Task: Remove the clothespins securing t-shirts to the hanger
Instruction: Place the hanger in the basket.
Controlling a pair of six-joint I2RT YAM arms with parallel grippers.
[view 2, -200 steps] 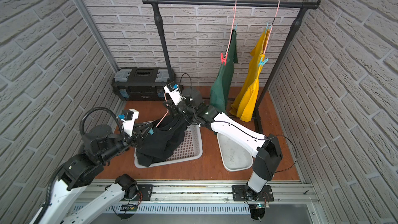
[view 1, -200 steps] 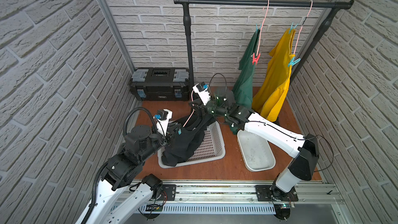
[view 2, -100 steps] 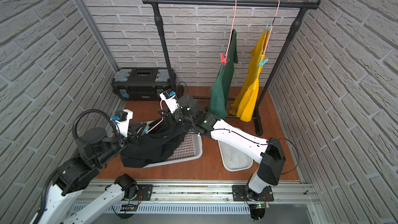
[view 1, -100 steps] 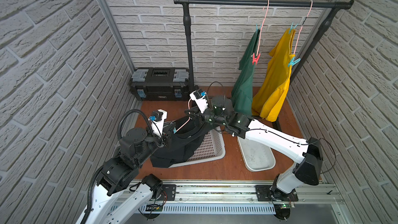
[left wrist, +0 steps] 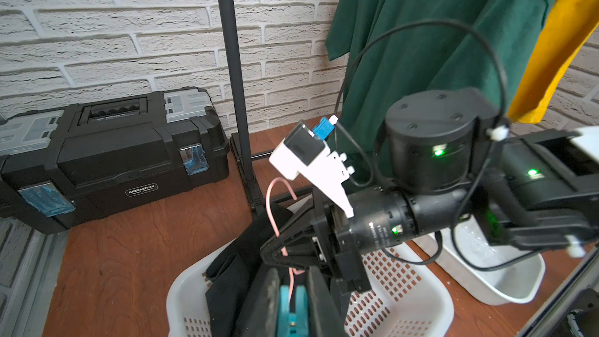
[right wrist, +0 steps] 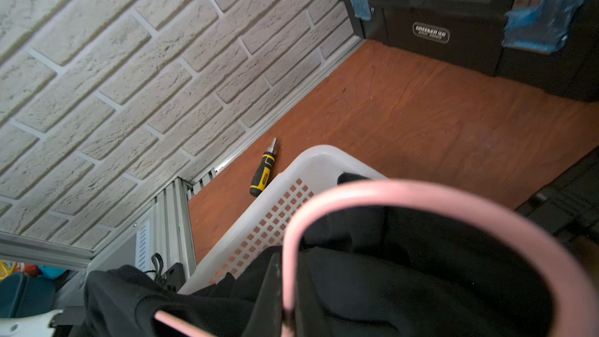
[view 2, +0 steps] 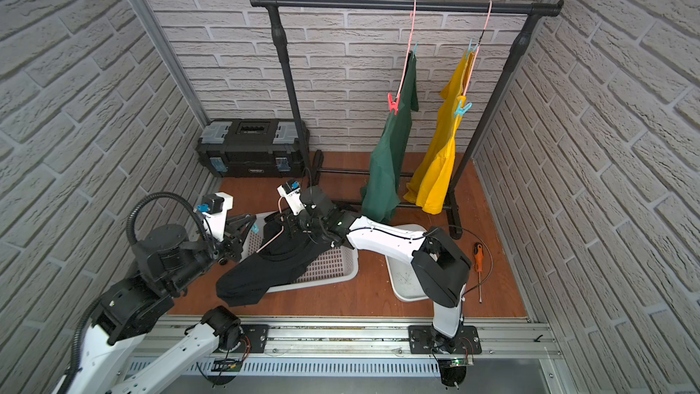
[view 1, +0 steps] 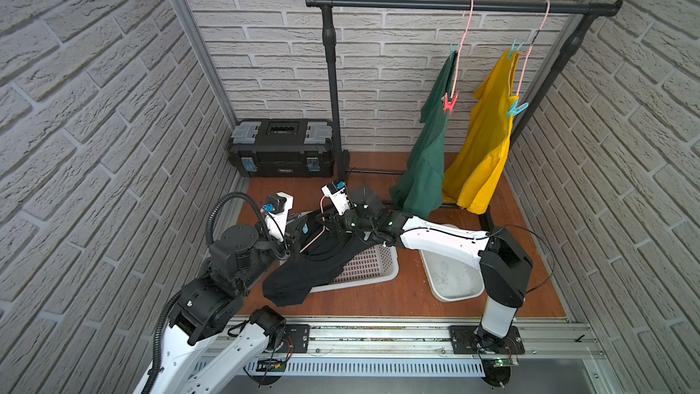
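While the right gripper (view 1: 334, 221) stays clamped on the pink hanger (right wrist: 421, 196), the right arm has swung the black shirt (view 1: 314, 271) toward the left arm over the last second. The shirt has sunk lower and now lies draped across the basket (view 1: 378, 280), its hem trailing over the rim. The left gripper (view 2: 250, 226) is pinched shut on a teal peg (left wrist: 291, 314) already off the shirt and hanger. In the left wrist view the peg sits between the fingers, and the hanger wire runs down behind it. The step in hand is probably lowering the shirt and hanger into the basket. Four pegs remain on the rail (view 1: 416, 4): a red peg (view 1: 450, 103) and a teal one on the green shirt (view 1: 428, 153), and two teal ones on the yellow shirt (view 1: 485, 146). Most of the task is therefore still ahead.
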